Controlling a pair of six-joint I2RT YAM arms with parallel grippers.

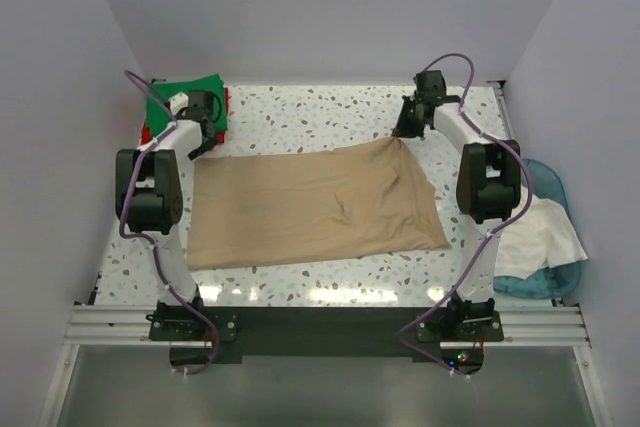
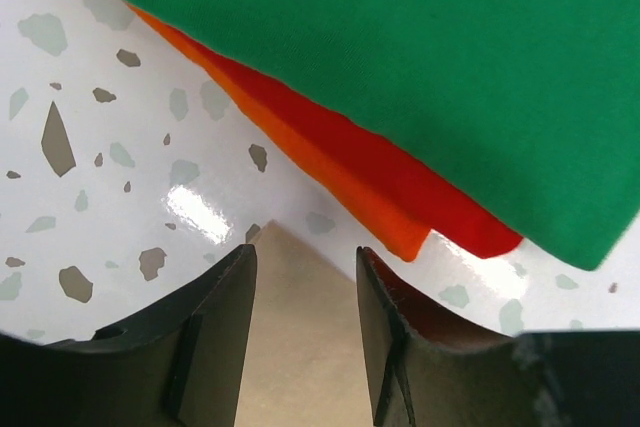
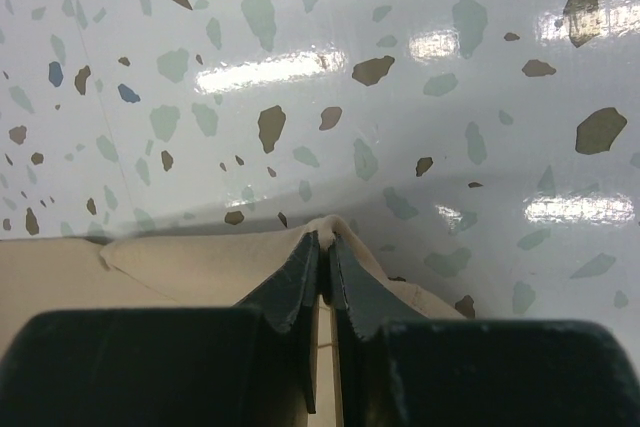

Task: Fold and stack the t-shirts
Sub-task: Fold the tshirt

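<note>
While the right tool [image 3: 325, 252] pinches the far-right corner of the tan-beige cloth t-shirt [image 1: 310, 207] flat on the speckled desk [image 1: 320, 107], the spread left tool [image 2: 305, 277] should grip its far-left corner squarely.

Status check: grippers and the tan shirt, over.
Left gripper open, over tan t-shirt corner. Right gripper shut on its far-right corner. Green t-shirt on red-orange t-shirt, close beside left gripper.

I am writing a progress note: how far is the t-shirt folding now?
Done: the green t-shirt lies folded on the red-orange t-shirt, far left. In hand: the right end effector pinches the tan t-shirt's far corner; the left end effector is open over it. Left: the whitish t-shirt draped over the tub.
</note>
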